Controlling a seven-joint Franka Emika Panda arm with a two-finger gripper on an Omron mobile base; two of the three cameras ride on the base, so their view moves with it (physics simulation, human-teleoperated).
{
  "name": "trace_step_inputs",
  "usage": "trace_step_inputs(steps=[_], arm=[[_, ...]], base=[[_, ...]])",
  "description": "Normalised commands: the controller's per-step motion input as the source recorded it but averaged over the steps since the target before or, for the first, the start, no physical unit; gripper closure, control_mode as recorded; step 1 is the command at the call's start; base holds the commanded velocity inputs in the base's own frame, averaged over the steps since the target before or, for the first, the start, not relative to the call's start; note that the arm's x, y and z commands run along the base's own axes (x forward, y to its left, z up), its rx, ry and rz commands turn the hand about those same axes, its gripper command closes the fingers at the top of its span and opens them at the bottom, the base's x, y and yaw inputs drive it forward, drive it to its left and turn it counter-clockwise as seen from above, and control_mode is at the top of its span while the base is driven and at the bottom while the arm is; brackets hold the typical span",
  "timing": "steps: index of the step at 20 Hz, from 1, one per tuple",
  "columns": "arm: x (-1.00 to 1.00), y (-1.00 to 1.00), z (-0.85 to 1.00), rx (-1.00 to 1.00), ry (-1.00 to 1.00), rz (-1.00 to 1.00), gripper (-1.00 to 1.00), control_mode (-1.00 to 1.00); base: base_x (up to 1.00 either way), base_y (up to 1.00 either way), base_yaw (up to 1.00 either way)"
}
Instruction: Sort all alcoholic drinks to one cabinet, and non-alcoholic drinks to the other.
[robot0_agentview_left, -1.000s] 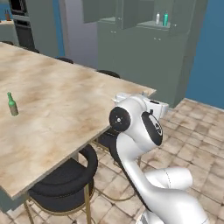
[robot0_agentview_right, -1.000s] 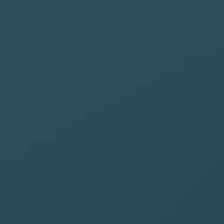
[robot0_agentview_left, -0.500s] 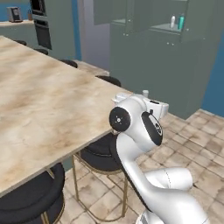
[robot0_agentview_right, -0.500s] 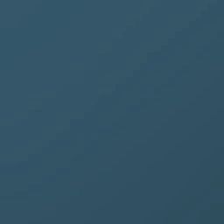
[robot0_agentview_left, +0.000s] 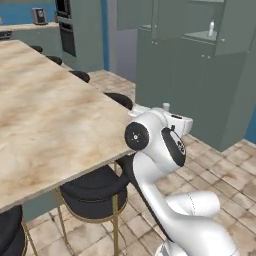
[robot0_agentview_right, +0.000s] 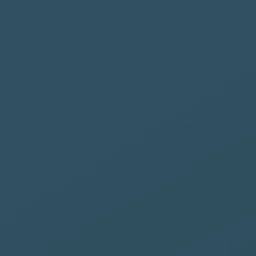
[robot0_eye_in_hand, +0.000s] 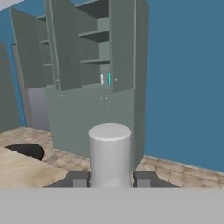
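Left base view: bench (robot0_agentview_left: 50, 115) at left with black stools (robot0_agentview_left: 95, 190) tucked along its edge, arm (robot0_agentview_left: 155, 145) in the middle, tall green cabinet (robot0_agentview_left: 180, 75) at right across open tiled floor (robot0_agentview_left: 220, 165). Hand view: the jaws were clenched on an upright pale grey cylinder (robot0_eye_in_hand: 110, 151), one finger tip (robot0_eye_in_hand: 78, 178) on each side. It looked like a bottle top; which bottle, could not tell. The cabinet stood ahead with upper doors open. On a shelf (robot0_eye_in_hand: 94, 84) sat a white bottle (robot0_eye_in_hand: 102, 78) and, just beside it, a teal bottle (robot0_eye_in_hand: 109, 78), both upright, well apart from the jaws and higher than them. Blue wall (robot0_eye_in_hand: 183, 78) stood behind the cabinet, with open floor to its right; the open doors flanked the shelf. Judged: carrying toward a cabinet, with a lift needed to reach a shelf.
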Motion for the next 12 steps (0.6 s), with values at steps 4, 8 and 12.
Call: trace_step_inputs(steps=[4,8,12], arm=[[0.0,0.0,0.0,0.0,0.0,0.0,1.0,1.0],[0.0,0.0,0.0,0.0,0.0,0.0,1.0,1.0],[0.0,0.0,0.0,0.0,0.0,0.0,1.0,1.0]], base=[[0.36,-0.86,0.29],[0.36,-0.83,0.29],[0.38,-0.78,0.28]])
